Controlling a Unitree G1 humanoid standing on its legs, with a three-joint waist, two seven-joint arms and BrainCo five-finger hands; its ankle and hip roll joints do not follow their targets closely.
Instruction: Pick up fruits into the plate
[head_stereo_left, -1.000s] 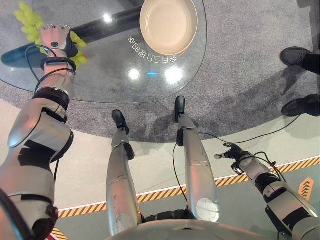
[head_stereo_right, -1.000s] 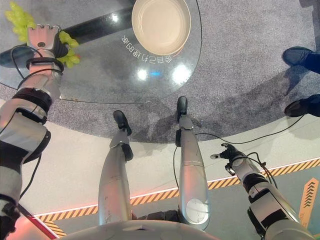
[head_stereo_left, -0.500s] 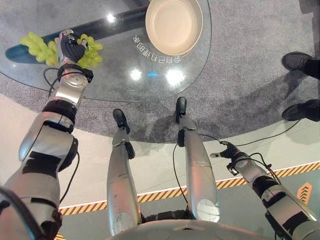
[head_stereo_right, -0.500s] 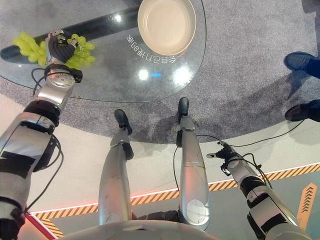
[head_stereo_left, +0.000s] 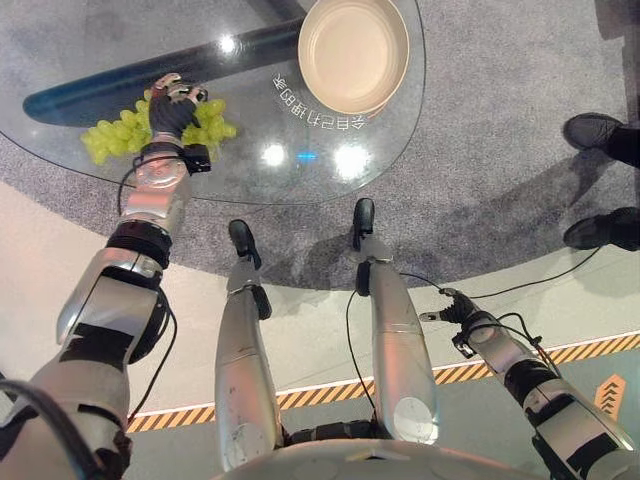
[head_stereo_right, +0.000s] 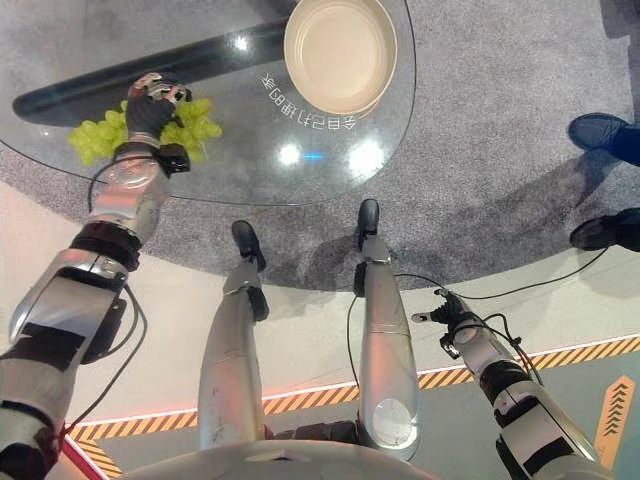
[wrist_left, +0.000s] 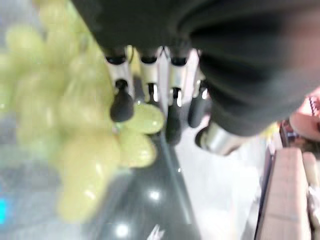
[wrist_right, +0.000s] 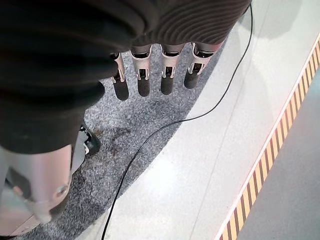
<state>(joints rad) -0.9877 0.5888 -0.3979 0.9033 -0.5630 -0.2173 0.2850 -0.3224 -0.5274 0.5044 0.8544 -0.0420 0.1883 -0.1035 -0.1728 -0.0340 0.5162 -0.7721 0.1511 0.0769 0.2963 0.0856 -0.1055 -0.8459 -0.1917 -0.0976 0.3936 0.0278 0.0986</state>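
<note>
Grapes under the left hand, plate off to its right

Grapes are seen on the glass table, directly beneath the left hand, whose fingers are curled down onto the bunch (a firm clamp is judged likely, though lift is not yet shown). The bunch's long axis is laid across the hand, trailing out to its left. The plate is placed well apart, to the hand's right and slightly beyond it. The right hand is hung low, fingers relaxed and apart, well away from the table, so the left is clearly the nearer.
</note>
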